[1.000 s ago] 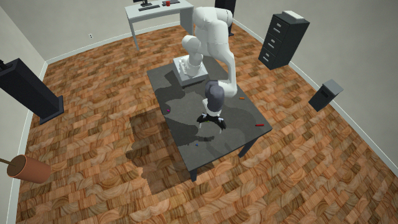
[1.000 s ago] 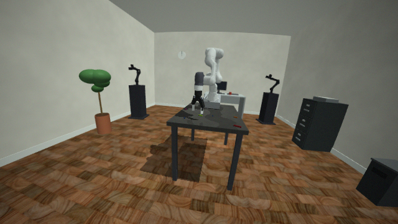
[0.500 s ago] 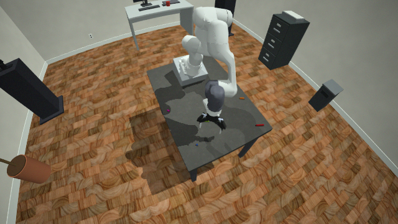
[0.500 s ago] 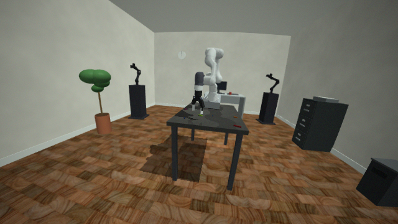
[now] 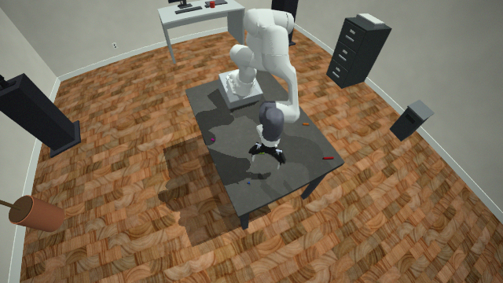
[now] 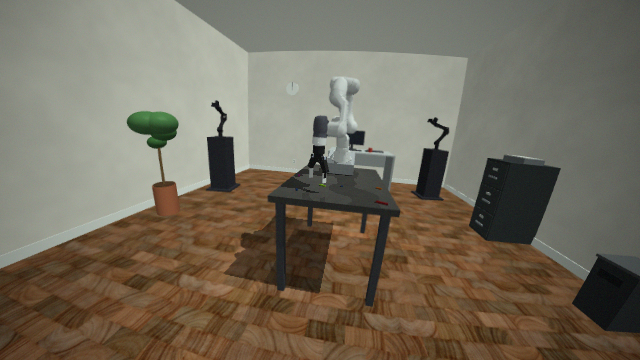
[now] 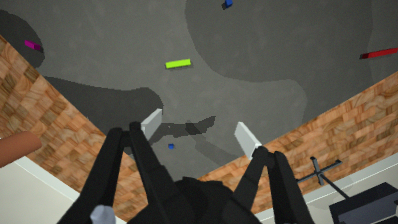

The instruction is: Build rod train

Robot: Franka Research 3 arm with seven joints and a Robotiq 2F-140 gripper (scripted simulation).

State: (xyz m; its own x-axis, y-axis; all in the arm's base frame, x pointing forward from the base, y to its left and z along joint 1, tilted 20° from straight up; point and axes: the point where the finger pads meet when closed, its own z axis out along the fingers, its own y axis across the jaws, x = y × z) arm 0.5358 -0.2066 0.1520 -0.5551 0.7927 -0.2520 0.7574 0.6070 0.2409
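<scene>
Rods fit for seven are, by my count, the magenta rod (image 5: 212, 139) (image 6: 298, 175) (image 7: 33, 45), which gives two, and the lime rod (image 5: 260, 153) (image 6: 322, 185) (image 7: 178, 63), which gives five. They lie well apart, so the train is not yet made, and I judge that choosing and reaching the first rod is the step in hand. Going left to right in my wrist view, the magenta one is short and dark, slanting near the edge of the table (image 5: 244, 204) (image 6: 345, 204) (image 7: 150, 30). Next comes a small blue rod (image 5: 248, 182) (image 6: 296, 189) (image 7: 171, 146), then the lime one, bright, flat and nearly crosswise. My pincer (image 5: 266, 162) (image 6: 317, 178) (image 7: 199, 122) is wide open and holds nothing. A second blue rod (image 6: 341, 186) (image 7: 228, 3) follows, and finally the red rod (image 5: 328, 158) (image 6: 381, 202) (image 7: 380, 53); the orange rod (image 5: 306, 124) (image 6: 378, 188) shows only in the other two views. If I take the lime, I should turn my fingers to grip across its narrow sides, then descend; its free end must later meet the magenta squarely.

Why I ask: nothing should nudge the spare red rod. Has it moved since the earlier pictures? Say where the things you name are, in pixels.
No. In the top view, the red rod (image 5: 328, 158) (image 6: 381, 202) (image 7: 381, 53) lies at the same spot near the table's (image 5: 306, 145) (image 6: 360, 195) (image 7: 125, 65) corner.
</scene>
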